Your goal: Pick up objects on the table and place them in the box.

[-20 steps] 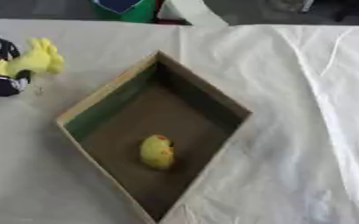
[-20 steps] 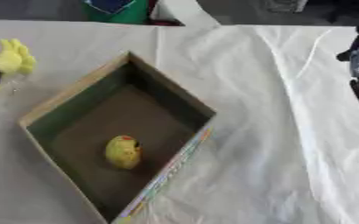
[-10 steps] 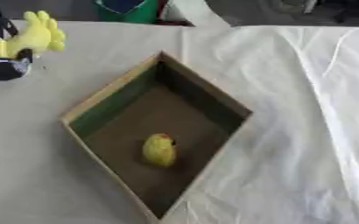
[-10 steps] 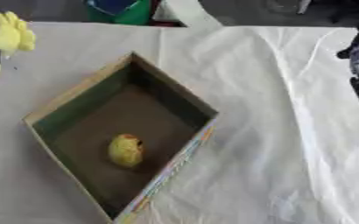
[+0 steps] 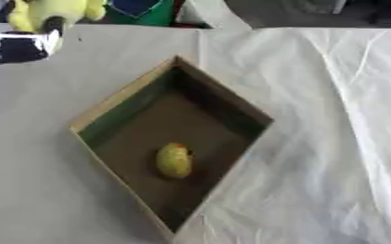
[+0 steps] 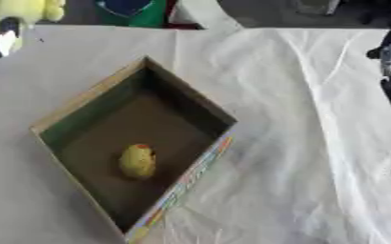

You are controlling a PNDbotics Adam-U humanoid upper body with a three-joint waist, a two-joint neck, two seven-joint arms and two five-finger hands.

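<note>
At the table's far left corner, the left hand grips a yellow plush toy, apparently mid-carry, next needing travel over the open brown cardboard box.

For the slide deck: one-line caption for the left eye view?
Left hand carries a yellow plush toy at the table's far-left corner; a yellow fruit already lies in the open cardboard box.
</note>
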